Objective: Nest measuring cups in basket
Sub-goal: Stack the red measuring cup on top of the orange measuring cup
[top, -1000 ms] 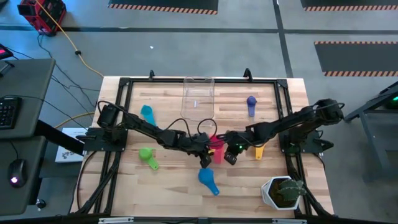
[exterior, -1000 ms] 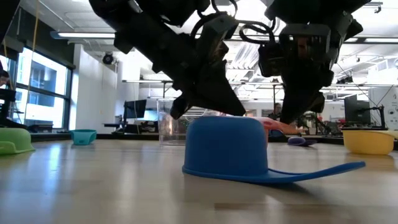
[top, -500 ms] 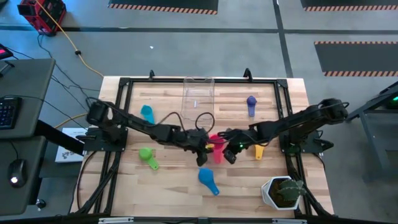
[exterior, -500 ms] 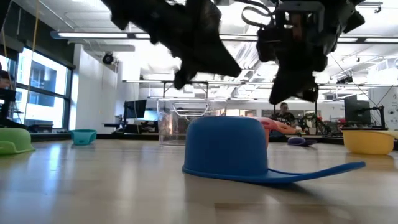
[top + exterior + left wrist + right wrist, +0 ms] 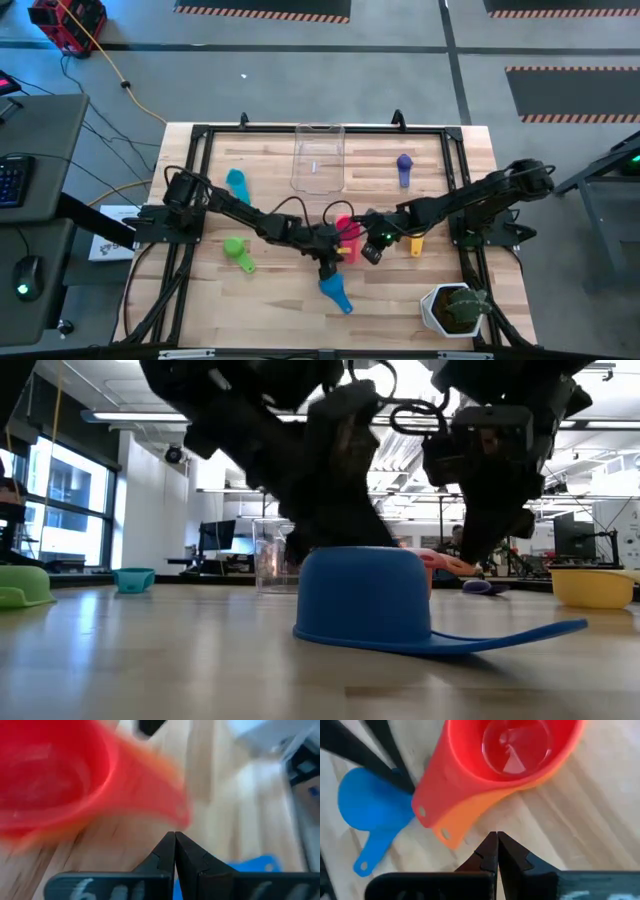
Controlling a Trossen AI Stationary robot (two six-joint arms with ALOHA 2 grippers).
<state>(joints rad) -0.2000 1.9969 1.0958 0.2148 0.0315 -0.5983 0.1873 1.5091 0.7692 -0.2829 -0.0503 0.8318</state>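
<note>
Since the earlier frames, the left gripper [image 5: 327,266] has dropped from its raised position and now hangs low over the table, close above the blue cup [image 5: 334,290]. The right gripper [image 5: 370,248] has shifted only slightly and sits just beside the nested red cup [image 5: 515,750] and orange cup [image 5: 470,815]. Both grippers have their fingers pressed together and carry nothing.

The red cup sits inside the orange cup at table centre, their handles overlapping. The blue cup lies upside down nearer the front edge. The green cup [image 5: 236,249], light blue cup [image 5: 237,181], yellow cup [image 5: 416,243] and purple-blue cup [image 5: 404,166] lie scattered and well apart. The basket [image 5: 318,158] stands empty at the far edge.

The step in hand appears to be adjusting the nested red cup and orange cup with both arms. Recommended procedure for picking up the blue cup afterwards:

1. Part the fingers before descending further; closed fingers only push the cup.
2. Grip the flat handle, not the dome, which offers no purchase while inverted.
3. Keep clear of the right gripper, which is near.
4. Turn the cup upright before nesting.
</note>
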